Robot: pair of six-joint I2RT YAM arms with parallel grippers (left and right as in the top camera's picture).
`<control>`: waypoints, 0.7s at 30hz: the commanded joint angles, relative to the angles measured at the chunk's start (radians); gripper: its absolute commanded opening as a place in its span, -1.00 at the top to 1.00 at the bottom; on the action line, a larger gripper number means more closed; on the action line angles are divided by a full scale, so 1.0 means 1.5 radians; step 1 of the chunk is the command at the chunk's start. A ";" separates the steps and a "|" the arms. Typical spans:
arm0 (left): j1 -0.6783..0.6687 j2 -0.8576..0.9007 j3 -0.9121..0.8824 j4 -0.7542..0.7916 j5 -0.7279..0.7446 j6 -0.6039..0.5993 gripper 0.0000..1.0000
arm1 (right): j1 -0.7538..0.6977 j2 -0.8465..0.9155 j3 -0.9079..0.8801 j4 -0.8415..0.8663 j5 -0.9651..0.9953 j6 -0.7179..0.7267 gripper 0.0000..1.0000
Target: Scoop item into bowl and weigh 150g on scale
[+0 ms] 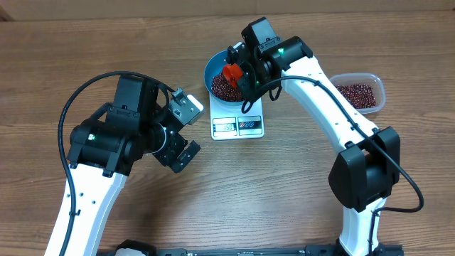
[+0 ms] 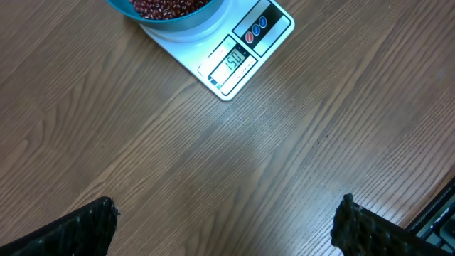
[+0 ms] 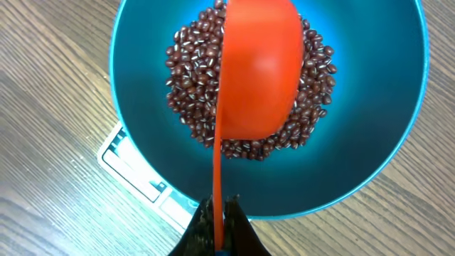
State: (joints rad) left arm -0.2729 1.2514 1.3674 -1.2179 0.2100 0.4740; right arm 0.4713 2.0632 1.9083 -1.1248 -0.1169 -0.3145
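Overhead: bowl (image 1: 220, 84) sits on the scale (image 1: 238, 122) at 12 o'clock of the table (image 1: 298, 199), beans (image 1: 222, 88) heaped inside. Your right gripper (image 1: 240, 74) hangs over the bowl holding the scoop (image 1: 231, 72). The container (image 1: 359, 92) with spare beans is at 3 o'clock of the bowl, well apart. Left gripper (image 1: 190, 131) is parked at 8 o'clock of the scale, touching nothing

Left wrist: left jaws spread fully wide, empty, bare wood between them. The scale's display (image 2: 233, 60) is lit at 12 o'clock, but I can't read the digits reliably

Right wrist: right jaws pinched tight on the scoop's handle (image 3: 216, 178). The scoop's cup is over the middle of the bean pile, and no beans show on it. The scale corner pokes out at 8 o'clock under the bowl rim

My read: you're in the pour/top-up step, and this scoop looks spent. Next, lift the scoop clear of the bowl so it adds no weight, let the reading settle and check it. If short, go to the container at 3 o'clock for a small part-scoop and tip slowly
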 commanded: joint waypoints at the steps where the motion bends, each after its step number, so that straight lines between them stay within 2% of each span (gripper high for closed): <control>1: 0.003 0.003 0.000 0.002 0.013 -0.007 -0.99 | -0.004 -0.046 0.020 -0.002 -0.013 0.003 0.92; 12: 0.003 0.003 0.000 0.002 0.013 -0.007 -0.99 | -0.004 -0.086 0.020 -0.011 -0.013 0.005 0.93; 21: 0.003 0.003 0.000 0.002 0.013 -0.007 -1.00 | -0.014 -0.114 0.020 -0.036 -0.044 0.078 0.92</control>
State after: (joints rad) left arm -0.2729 1.2514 1.3674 -1.2179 0.2100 0.4740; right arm 0.4671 1.9526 1.9091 -1.1755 -0.1394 -0.2462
